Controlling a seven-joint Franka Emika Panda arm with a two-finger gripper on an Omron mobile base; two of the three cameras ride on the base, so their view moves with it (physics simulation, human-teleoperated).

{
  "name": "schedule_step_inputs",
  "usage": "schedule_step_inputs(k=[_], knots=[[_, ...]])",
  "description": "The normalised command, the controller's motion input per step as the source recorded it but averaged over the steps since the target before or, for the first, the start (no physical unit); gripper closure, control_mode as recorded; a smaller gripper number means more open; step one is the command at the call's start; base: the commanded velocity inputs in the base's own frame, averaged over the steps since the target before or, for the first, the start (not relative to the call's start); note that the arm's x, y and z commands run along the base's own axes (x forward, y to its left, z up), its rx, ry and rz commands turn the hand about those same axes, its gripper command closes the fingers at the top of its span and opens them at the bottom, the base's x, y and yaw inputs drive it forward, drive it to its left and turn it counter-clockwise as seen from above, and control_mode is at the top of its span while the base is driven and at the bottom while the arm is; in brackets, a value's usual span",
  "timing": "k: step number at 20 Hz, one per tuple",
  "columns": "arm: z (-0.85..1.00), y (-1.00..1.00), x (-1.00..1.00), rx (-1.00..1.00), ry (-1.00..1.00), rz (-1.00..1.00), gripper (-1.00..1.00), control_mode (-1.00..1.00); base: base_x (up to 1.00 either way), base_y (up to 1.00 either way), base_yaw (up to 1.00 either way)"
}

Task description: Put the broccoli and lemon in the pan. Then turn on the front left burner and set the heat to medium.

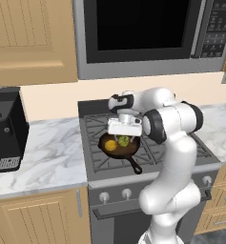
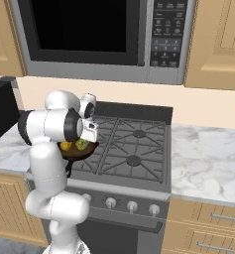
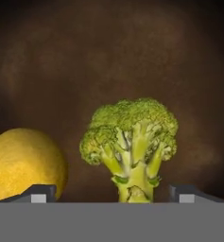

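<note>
Broccoli [image 3: 130,146] lies stem-first between the spread, empty jaws of the gripper [image 3: 112,190] hovering straight over the pan [image 1: 119,146], lemon [image 3: 24,163] just beside it, both inside, near the stove's front left corner.

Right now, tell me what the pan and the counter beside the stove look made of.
Pan: probably cast iron, with a dark brown-black, matte, mottled floor under the lemon and broccoli.
Counter: marble or marble-look stone, white with grey veining and smooth.
</note>
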Motion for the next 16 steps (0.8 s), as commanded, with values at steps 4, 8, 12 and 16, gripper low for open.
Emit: schedule_step_inputs(k=[4, 8, 12, 16], knots=[[0.04, 0.00, -0.21, 0.00, -0.30, 0.00, -1.00, -1.00, 0.00, 0.00, 0.00], [0.09, 0.00, -0.43, 0.00, -0.41, 0.00, -1.00, -1.00, 0.00, 0.00, 0.00], [0.19, 0.00, -0.46, 0.00, -0.47, 0.00, -1.00, -1.00, 0.00, 0.00, 0.00], [0.35, 0.00, -0.47, 0.00, -0.45, -0.02, -1.00, -1.00, 0.00, 0.00, 0.00]])
